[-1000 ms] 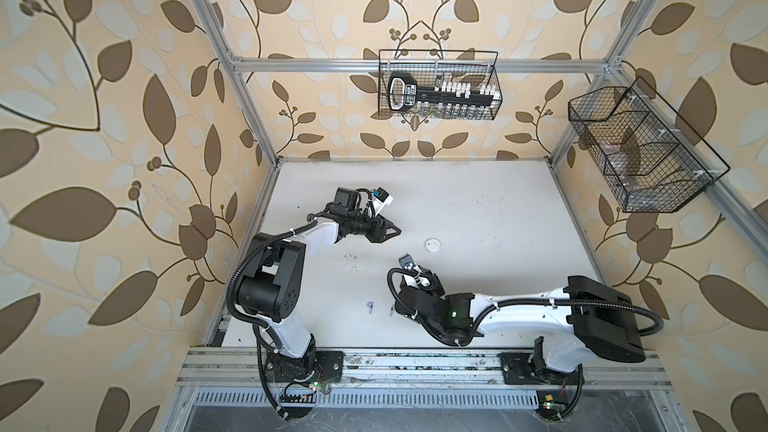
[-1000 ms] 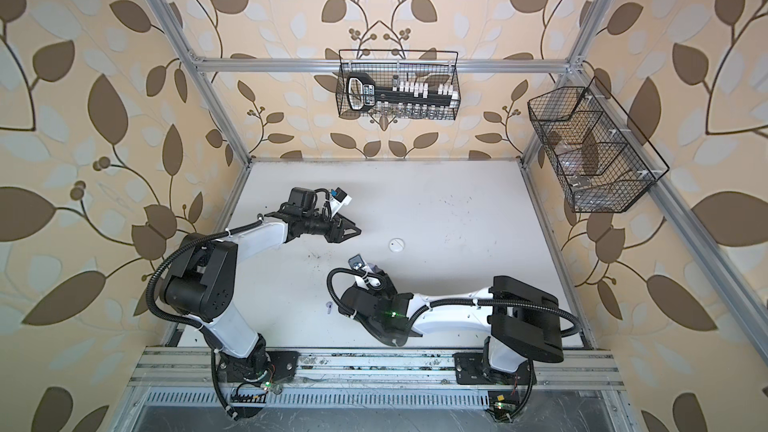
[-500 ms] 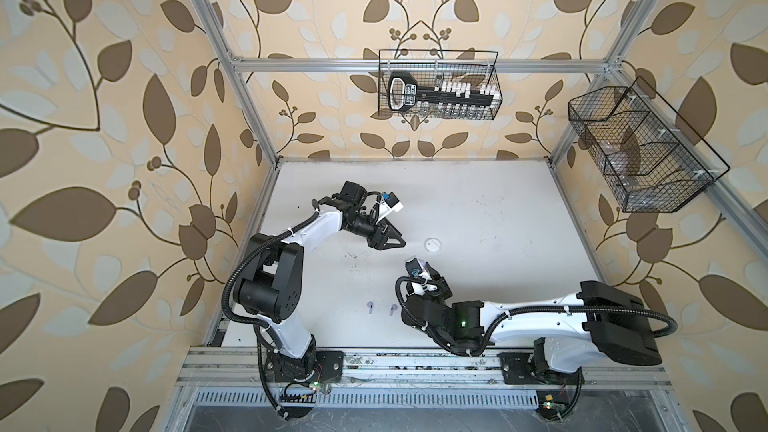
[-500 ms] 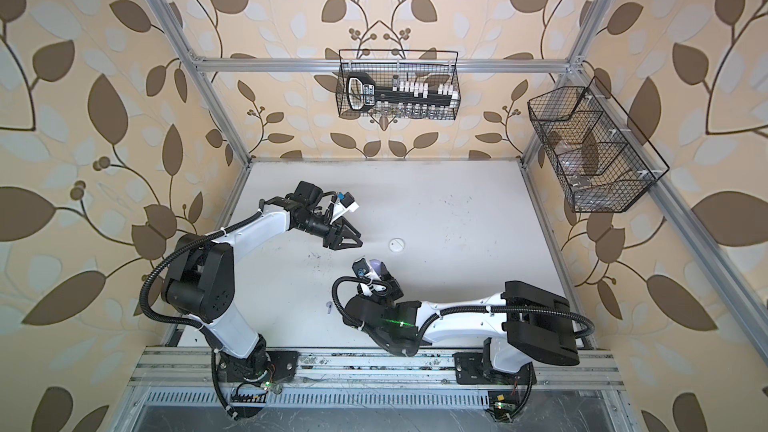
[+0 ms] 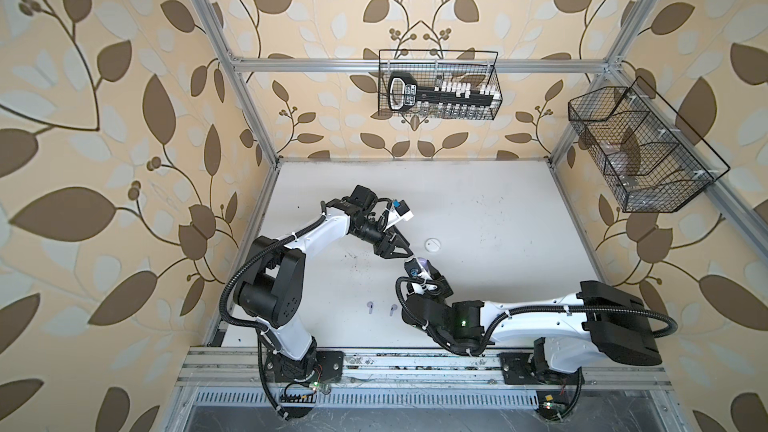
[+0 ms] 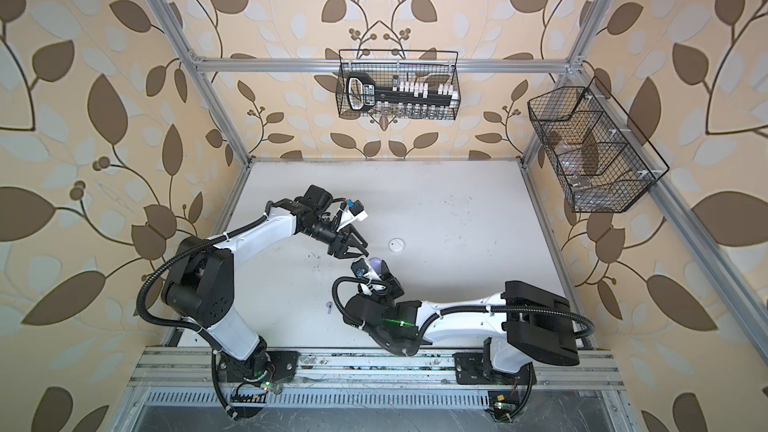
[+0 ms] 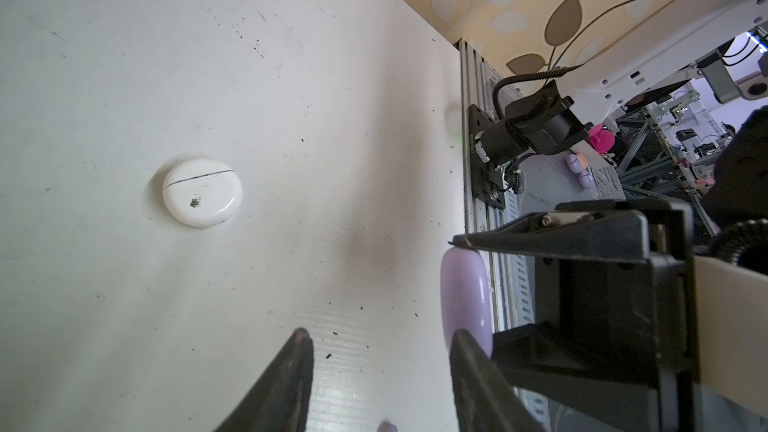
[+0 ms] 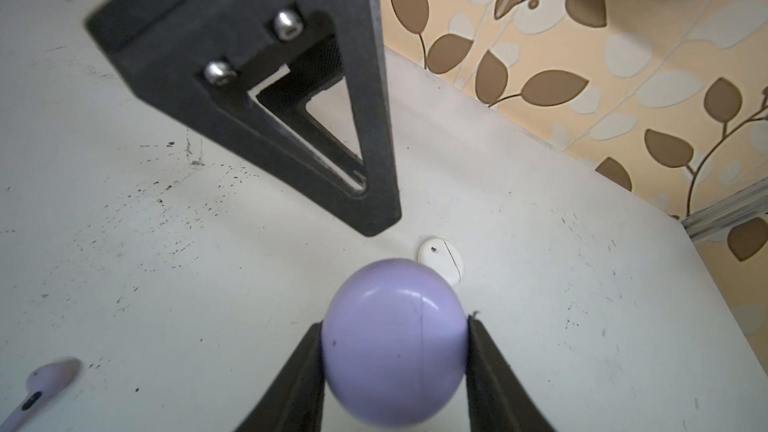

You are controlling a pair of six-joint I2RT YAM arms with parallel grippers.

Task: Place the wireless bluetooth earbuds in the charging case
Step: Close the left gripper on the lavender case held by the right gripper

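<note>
My right gripper is shut on a round lavender charging case, held by its sides above the table; both top views show it near the middle. My left gripper is open and holds nothing. One of its fingertips is close beside the lavender case; contact cannot be told. Two lavender earbuds lie on the table near the front, by my right wrist. One earbud appears in the right wrist view.
A closed white charging case lies flat on the table just behind the grippers. A wire basket hangs on the back wall. Another wire basket hangs on the right wall. The table surface is speckled with dark marks.
My left gripper has swung right and forward, up to the lavender case, and opened slightly. The right arm has shifted a little, still gripping the case.
</note>
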